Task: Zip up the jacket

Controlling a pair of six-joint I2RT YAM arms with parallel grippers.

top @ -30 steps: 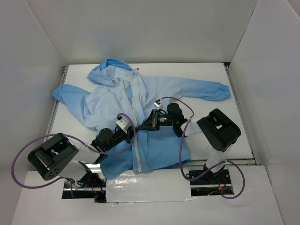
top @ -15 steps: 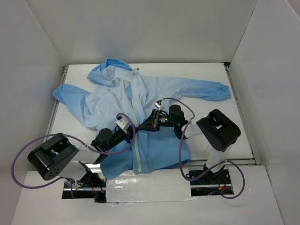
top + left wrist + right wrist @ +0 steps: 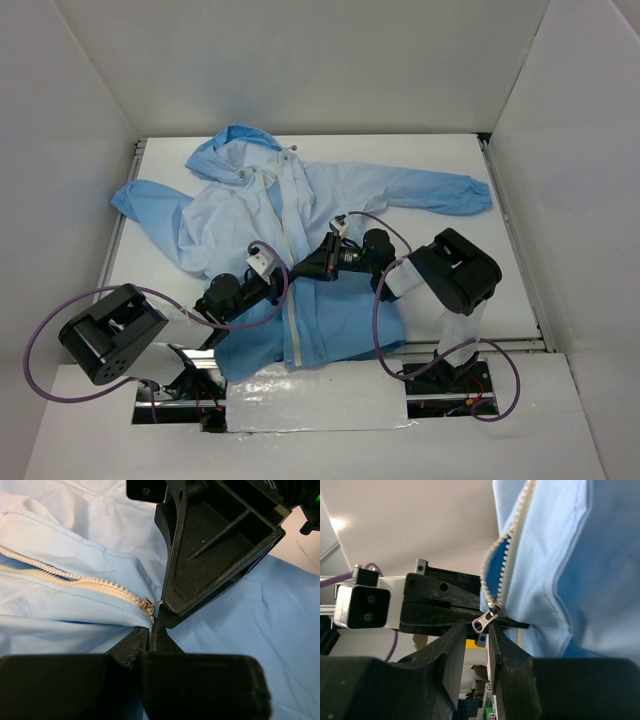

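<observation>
The light-blue jacket (image 3: 340, 190) lies spread on the white table, hood at the far side. Its white zipper (image 3: 290, 235) is joined below the slider and parted above it. My left gripper (image 3: 282, 277) is shut on a fold of jacket fabric (image 3: 100, 615) right beside the zipper slider (image 3: 147, 605). My right gripper (image 3: 300, 268) meets it tip to tip from the right. Its jaws stand a narrow gap apart in the right wrist view (image 3: 477, 628), with the metal zipper pull (image 3: 482, 622) hanging between the fingertips.
White walls close in the table (image 3: 440, 150) on three sides. The jacket's right sleeve (image 3: 440, 190) stretches to the right and the left sleeve (image 3: 150, 205) is bunched at the left edge. Purple cables loop by both arm bases.
The right arm's elbow and forearm have swung a little left, turning its gripper slightly at the zipper pull. The left gripper and the jacket have stayed put.
</observation>
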